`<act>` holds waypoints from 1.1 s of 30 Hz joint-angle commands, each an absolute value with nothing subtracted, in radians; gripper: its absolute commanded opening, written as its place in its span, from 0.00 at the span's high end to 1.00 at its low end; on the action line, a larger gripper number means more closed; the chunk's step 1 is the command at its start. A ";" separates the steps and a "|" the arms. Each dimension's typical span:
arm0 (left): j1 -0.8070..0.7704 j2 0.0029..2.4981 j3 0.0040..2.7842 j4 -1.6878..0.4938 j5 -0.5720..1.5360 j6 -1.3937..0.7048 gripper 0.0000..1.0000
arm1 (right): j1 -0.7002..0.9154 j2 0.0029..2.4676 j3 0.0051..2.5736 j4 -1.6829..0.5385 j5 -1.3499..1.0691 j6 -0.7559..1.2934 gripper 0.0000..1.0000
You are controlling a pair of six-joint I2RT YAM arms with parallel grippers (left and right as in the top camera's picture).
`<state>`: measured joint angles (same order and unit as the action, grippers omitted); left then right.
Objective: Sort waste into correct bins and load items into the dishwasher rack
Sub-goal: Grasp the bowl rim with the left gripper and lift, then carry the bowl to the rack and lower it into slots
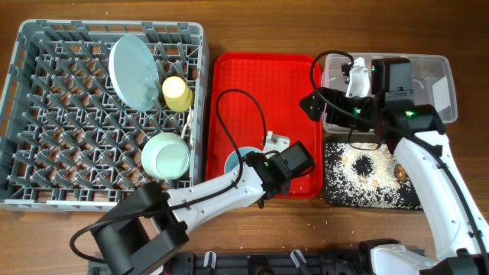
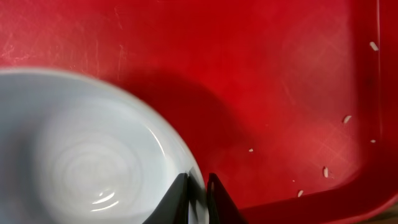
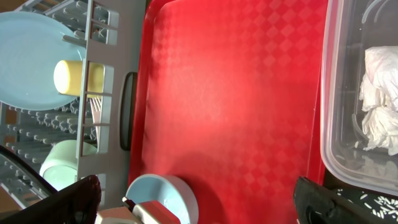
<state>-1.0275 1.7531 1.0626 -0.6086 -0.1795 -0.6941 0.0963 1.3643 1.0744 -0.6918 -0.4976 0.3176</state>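
My left gripper [image 1: 246, 160] is shut on the rim of a pale blue bowl [image 1: 235, 162] at the front left of the red tray [image 1: 260, 84]; the left wrist view shows both fingers [image 2: 198, 202] pinching the bowl's rim [image 2: 87, 155]. The grey dishwasher rack [image 1: 46, 114] holds a pale blue plate [image 1: 134, 70], a yellow cup [image 1: 176, 92] and a mint bowl [image 1: 165, 156]. My right gripper [image 3: 196, 199] is open and empty, over the right edge of the red tray, beside the clear tub [image 1: 435, 76], which holds white tissue [image 3: 380, 93]. The black tray [image 1: 370, 179] holds crumbs and scraps. The bowl also shows in the right wrist view [image 3: 161, 196].
A cream fork [image 3: 96, 107] stands in the rack by the yellow cup [image 3: 71, 76]. A few rice grains [image 2: 324, 172] lie on the red tray near its corner. The left arm's cable loops over the red tray.
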 commanded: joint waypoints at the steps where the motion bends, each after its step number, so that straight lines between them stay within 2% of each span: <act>1: -1.031 1.779 1.043 -0.608 -0.192 -0.701 0.90 | 0.099 1.369 1.084 -0.690 -0.517 0.326 0.00; 4: -1.030 1.779 1.044 -0.609 -0.204 -0.701 0.91 | 0.099 1.369 1.084 -0.690 -0.517 0.326 0.00; 5: -1.030 1.779 1.044 -0.609 -0.219 -0.700 0.96 | 0.099 1.369 1.084 -0.690 -0.517 0.325 0.00; 10: -1.029 1.743 1.047 -0.616 -0.308 -0.700 0.96 | 0.099 1.369 1.084 -0.690 -0.517 0.326 0.00; 14: -0.958 1.573 1.152 -0.732 -0.298 -0.657 0.96 | 0.099 1.369 1.084 -0.690 -0.517 0.326 0.00; 15: -0.915 1.502 1.189 -0.758 -0.240 -0.610 0.96 | 0.099 1.369 1.084 -0.690 -0.517 0.326 0.00; 16: -0.836 1.401 1.224 -0.759 -0.092 -0.527 0.96 | 0.099 1.369 1.084 -0.690 -0.517 0.325 0.00; 19: -0.563 1.213 1.242 -0.770 0.321 -0.455 0.96 | 0.099 1.369 1.084 -0.690 -0.517 0.325 0.00; 21: -0.310 1.132 1.242 -0.838 0.574 -0.399 0.96 | 0.099 1.369 1.084 -0.690 -0.517 0.326 0.00; 25: 0.176 1.126 1.242 -1.041 0.974 -0.160 0.96 | 0.099 1.369 1.084 -0.690 -0.517 0.325 0.00; 26: 0.341 1.161 1.242 -1.129 1.128 -0.042 0.96 | 0.099 1.369 1.084 -0.690 -0.517 0.325 0.00; 30: 0.602 1.276 1.220 -1.338 1.362 0.267 0.96 | 0.099 1.369 1.084 -0.690 -0.517 0.326 0.00; 33: 0.715 1.358 1.146 -1.336 1.471 0.369 0.96 | 0.099 1.369 1.084 -0.690 -0.517 0.325 0.00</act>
<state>0.6369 1.2957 1.2068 -1.3361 1.2858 0.1875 0.0963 1.3651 1.0744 -0.6930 -0.4984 0.3176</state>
